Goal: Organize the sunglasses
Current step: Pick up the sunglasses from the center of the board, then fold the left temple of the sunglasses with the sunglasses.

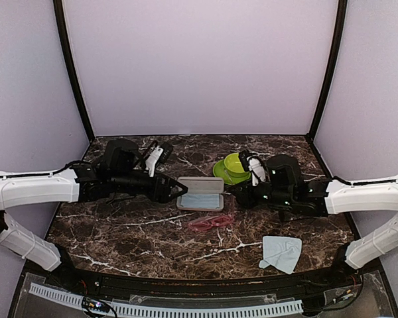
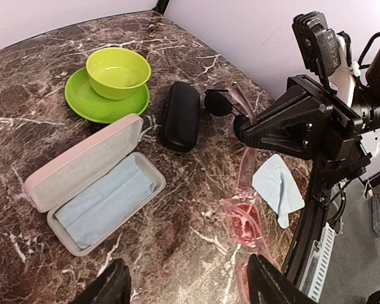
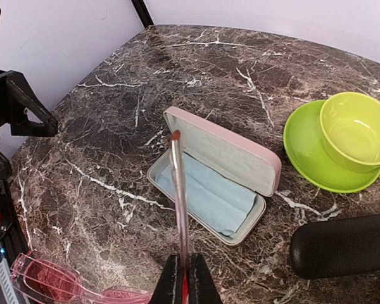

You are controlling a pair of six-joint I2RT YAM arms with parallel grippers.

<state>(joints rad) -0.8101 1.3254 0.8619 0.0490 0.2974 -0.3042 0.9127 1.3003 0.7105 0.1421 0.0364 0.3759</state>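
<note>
The marble bench (image 1: 119,232) carries an open pink case (image 1: 200,185) between the two arms, its blue-lined tray facing up. The red-pink sunglasses (image 1: 211,222) are just on the case's near side, and their front frame hangs in the air. The right fingers (image 3: 199,288) are clenched on one thin temple, which points towards the case. The left fingers (image 2: 107,288) are spread wide with nothing between them.

The step in hand looks like getting this pair folded and into the case. It wants a slow move so the hinge is not twisted. The free left fingers could steady the front frame or the lid.

The left wrist view gives what the top view hides behind the right arm. There a black case (image 2: 180,116) lies with the black sunglasses (image 2: 218,102) just beside it, near the green bowl (image 2: 117,71). The right wrist view shows the temple tip (image 3: 175,135), lined up with a corner of the case lid.
</note>
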